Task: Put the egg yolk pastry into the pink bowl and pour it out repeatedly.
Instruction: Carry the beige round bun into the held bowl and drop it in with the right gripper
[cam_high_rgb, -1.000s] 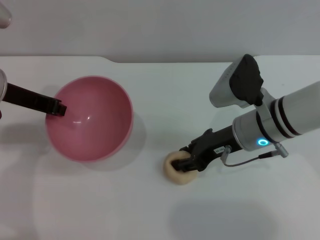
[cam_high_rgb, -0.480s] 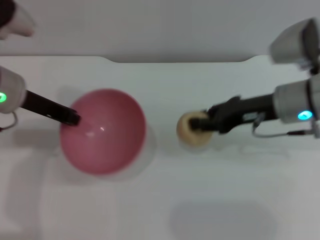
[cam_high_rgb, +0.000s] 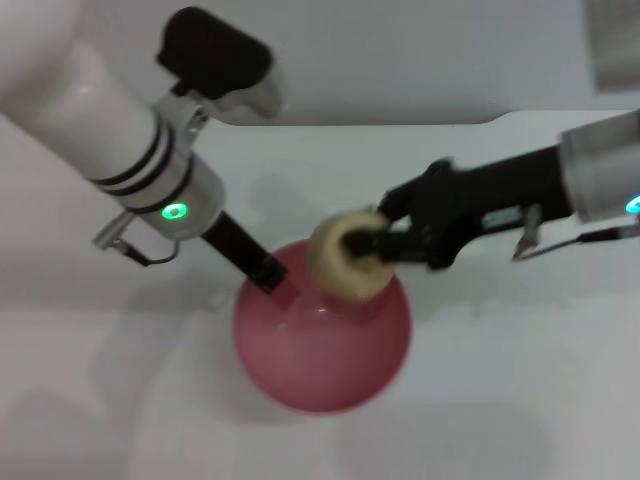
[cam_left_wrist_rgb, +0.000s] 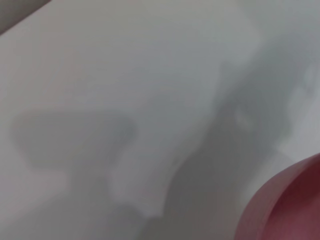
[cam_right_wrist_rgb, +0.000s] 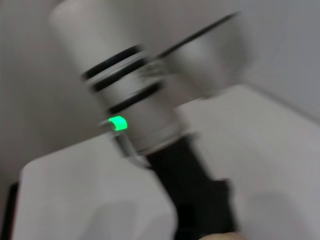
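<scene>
The egg yolk pastry (cam_high_rgb: 345, 257) is clenched in the right tool (cam_high_rgb: 368, 243), carried in the air above the far rim of the pink bowl (cam_high_rgb: 322, 350), on its right-hand side. The left tool (cam_high_rgb: 270, 277) grips that bowl by its rim on the far left; the bowl looks lifted or tilted over the white bench (cam_high_rgb: 520, 380), though how far cannot be told.

To do the drop well, I judge the right tool should bring the pastry further in, over the bowl's middle rather than its edge, lower it near the smooth inside, then let go gently so the ball does not bounce out. The left tool should hold the bowl level and steady meanwhile.
</scene>
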